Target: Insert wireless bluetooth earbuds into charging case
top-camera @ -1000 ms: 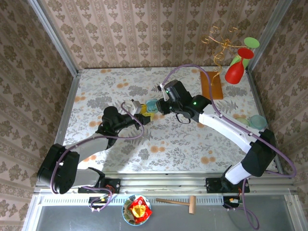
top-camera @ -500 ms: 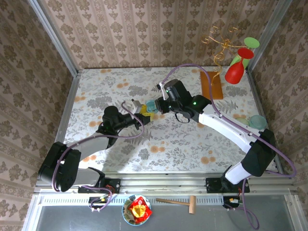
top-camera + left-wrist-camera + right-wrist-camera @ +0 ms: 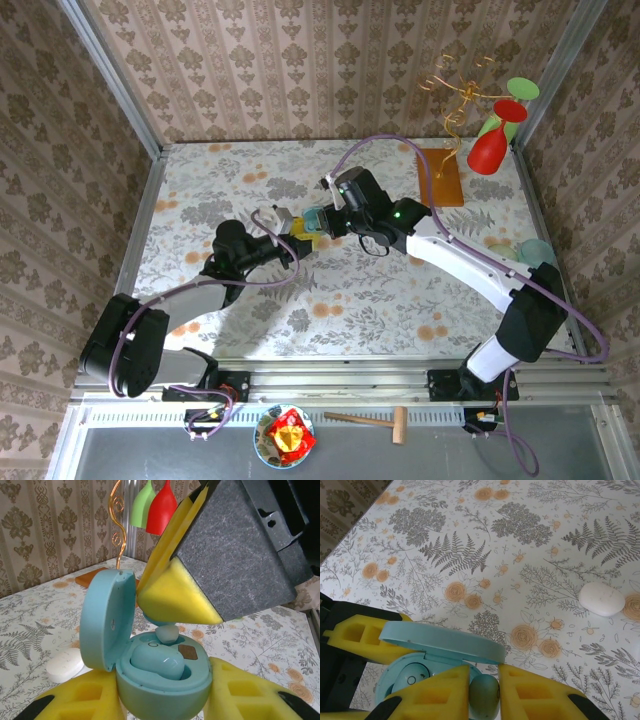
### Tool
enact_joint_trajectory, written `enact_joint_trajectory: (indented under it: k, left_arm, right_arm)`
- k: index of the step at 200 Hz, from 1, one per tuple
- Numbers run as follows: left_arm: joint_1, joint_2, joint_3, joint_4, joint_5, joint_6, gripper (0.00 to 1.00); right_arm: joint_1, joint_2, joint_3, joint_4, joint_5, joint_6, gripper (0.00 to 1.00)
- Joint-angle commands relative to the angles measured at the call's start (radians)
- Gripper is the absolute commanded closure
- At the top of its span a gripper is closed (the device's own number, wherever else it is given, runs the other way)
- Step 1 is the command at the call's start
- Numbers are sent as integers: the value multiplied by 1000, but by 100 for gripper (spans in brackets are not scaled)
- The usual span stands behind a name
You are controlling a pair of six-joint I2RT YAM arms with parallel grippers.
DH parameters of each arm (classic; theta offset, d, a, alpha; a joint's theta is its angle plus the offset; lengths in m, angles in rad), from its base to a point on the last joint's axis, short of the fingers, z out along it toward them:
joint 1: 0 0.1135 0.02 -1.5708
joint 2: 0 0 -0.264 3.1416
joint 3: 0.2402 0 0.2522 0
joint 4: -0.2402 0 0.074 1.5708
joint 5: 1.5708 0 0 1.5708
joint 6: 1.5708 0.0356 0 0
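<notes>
My left gripper (image 3: 162, 702) is shut on a light blue charging case (image 3: 165, 685), its yellow pads on both sides and the lid (image 3: 107, 620) hinged open to the left. One pale blue earbud (image 3: 157, 662) sits in the case. Just above the case's far pocket, my right gripper (image 3: 484, 692) is shut on a second pale blue earbud (image 3: 484, 700), whose pale tip (image 3: 167, 632) points down at the case. In the top view both grippers (image 3: 290, 238) (image 3: 322, 222) meet at the case (image 3: 312, 222) near the table's middle.
A white pebble-like case (image 3: 601, 599) lies on the floral table beside my left gripper. An orange-brown board (image 3: 440, 178) and a wire stand with red and green cups (image 3: 495, 140) stand at the back right. A pale blue cup (image 3: 537, 252) lies at the right edge.
My right wrist has shifted slightly left over the case. The left arm and the case have stayed in place.
</notes>
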Motion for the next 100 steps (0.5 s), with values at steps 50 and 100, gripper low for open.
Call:
enact_joint_trajectory:
  k: [50, 100]
  left_arm:
    - [4, -9, 34, 39, 9, -21, 73]
    - [4, -14, 37, 42, 10, -23, 74]
  right_arm:
    - [7, 0, 12, -9, -16, -46, 81]
    - [17, 16, 20, -23, -42, -67, 79]
